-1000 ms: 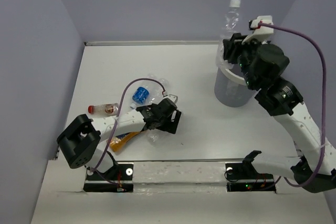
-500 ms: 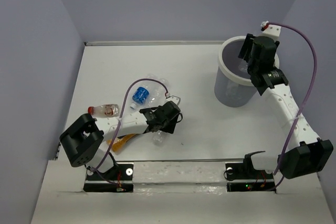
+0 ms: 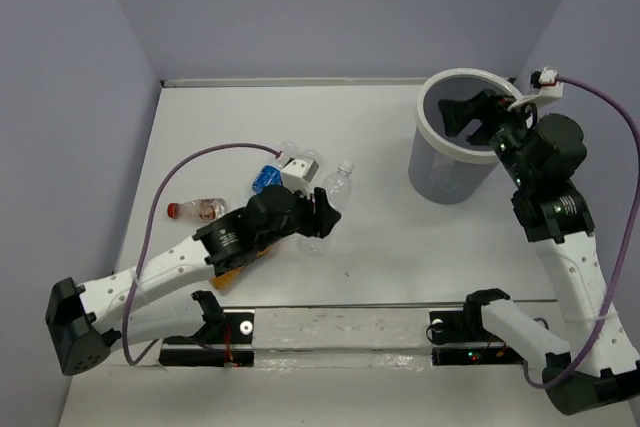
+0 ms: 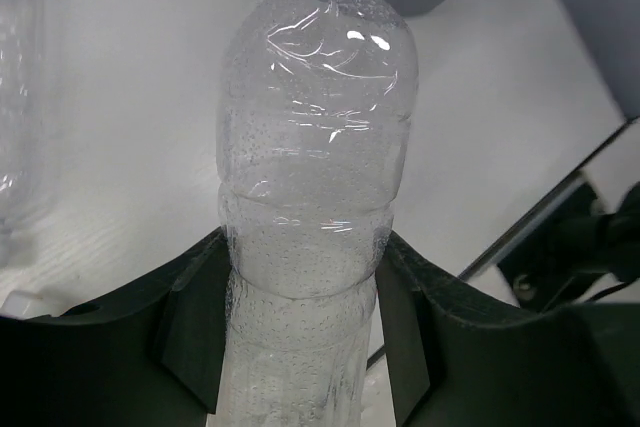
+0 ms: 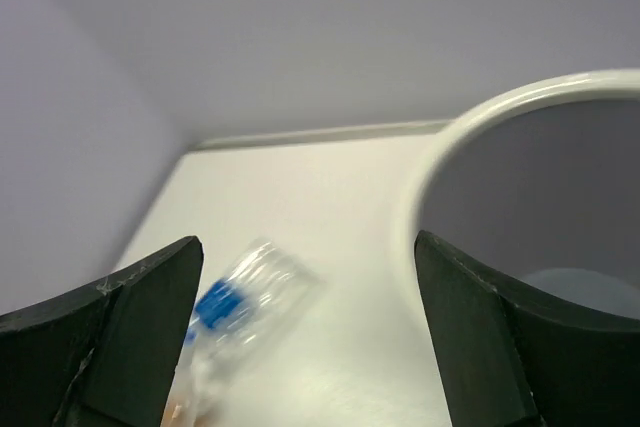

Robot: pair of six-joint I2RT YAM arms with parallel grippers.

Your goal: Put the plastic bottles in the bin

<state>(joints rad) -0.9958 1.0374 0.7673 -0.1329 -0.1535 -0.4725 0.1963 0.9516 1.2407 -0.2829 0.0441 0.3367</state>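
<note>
My left gripper (image 3: 318, 215) is shut on a clear plastic bottle (image 3: 335, 187), its cap pointing up-right. In the left wrist view that bottle (image 4: 312, 167) fills the gap between both fingers (image 4: 190, 332). A blue-labelled bottle (image 3: 267, 179), another clear one (image 3: 291, 152) and a red-capped one (image 3: 198, 209) lie left of it. An orange-yellow bottle (image 3: 226, 272) peeks out under the left arm. My right gripper (image 3: 470, 115) hangs open over the bin (image 3: 432, 142), nothing between its fingers (image 5: 120, 337). The bin's white rim (image 5: 430, 182) is on the right of the right wrist view, the blue-labelled bottle (image 5: 240, 302) blurred below.
Lilac walls close the table at the back and both sides. The left arm's purple cable (image 3: 200, 162) loops over the bottles on the left. A pale shape (image 5: 585, 287) lies at the bottom of the bin.
The right gripper let its clear bottle go over the bin, opened and sank a little. The left gripper closed on a clear bottle and carried it up as its arm stretched out.
</note>
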